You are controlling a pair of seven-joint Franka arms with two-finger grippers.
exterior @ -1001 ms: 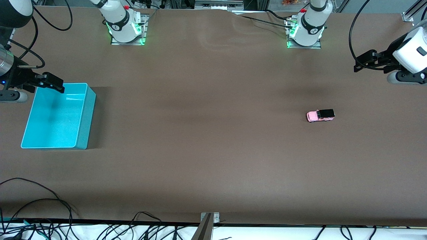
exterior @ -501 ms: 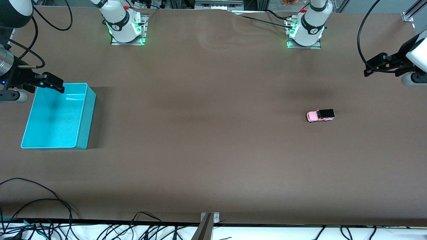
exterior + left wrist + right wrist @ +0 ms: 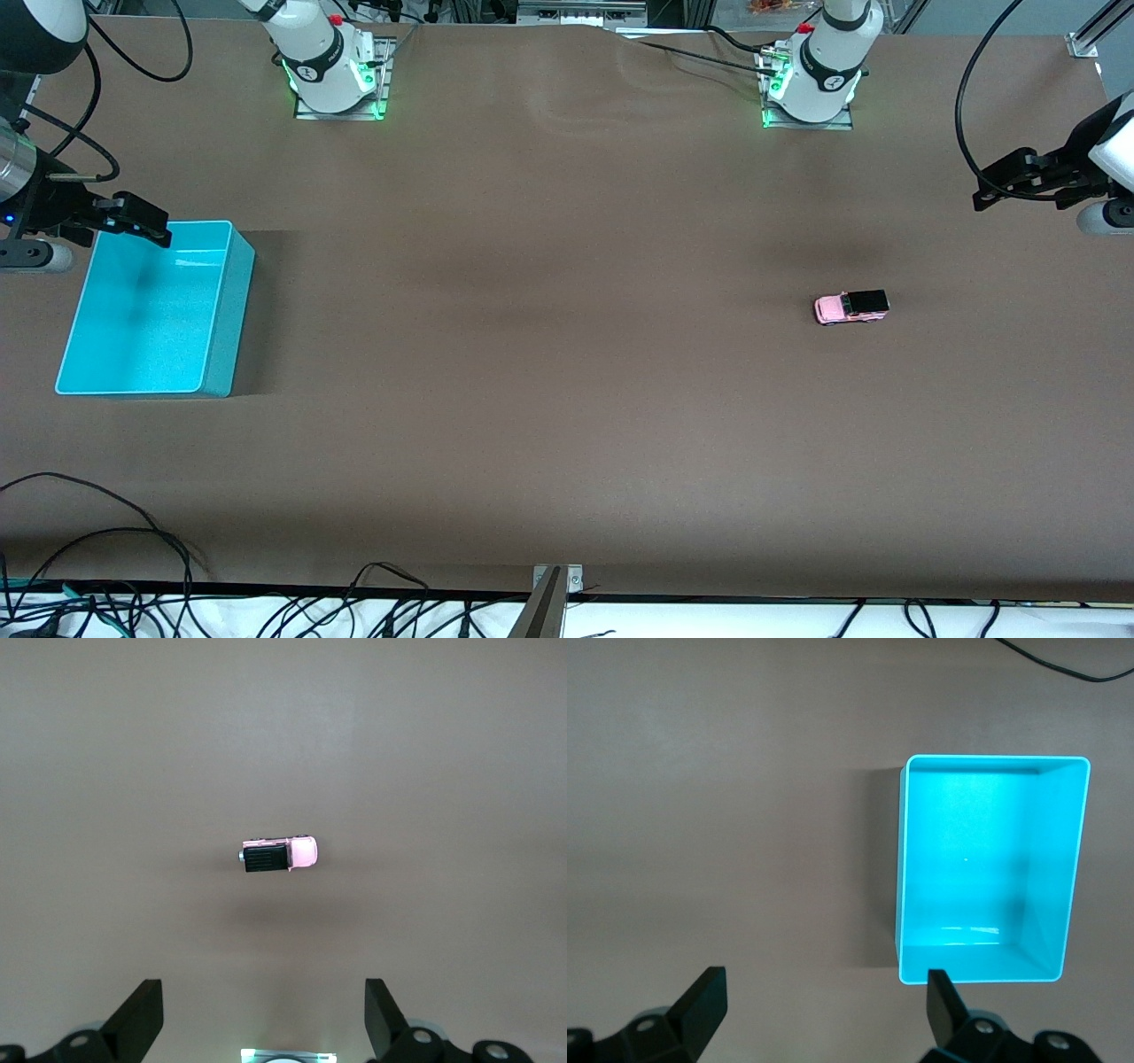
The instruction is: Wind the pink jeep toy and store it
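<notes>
Jeep, the pink jeep toy (image 3: 851, 307), stood alone on the table (image 3: 567, 399), well apart from the turquoise bin (image 3: 221, 354). I saw the left gripper (image 3: 997, 184) spread wide above the table's end and the right gripper (image 3: 142, 221) spread wide over the bin's edge.

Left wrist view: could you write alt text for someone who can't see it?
A tiny pink jeep toy with a black roof sits alone on a plain brown table, seen from above. The left claw hangs open over the table, its two dark fingers apart and empty.

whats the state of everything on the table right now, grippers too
pink jeep toy: upright on its wheels on the table, untouched
turquoise bin: upright, empty
left gripper: open, holding nothing, raised over the table's edge
right gripper: open, holding nothing, above the bin's rim
</notes>
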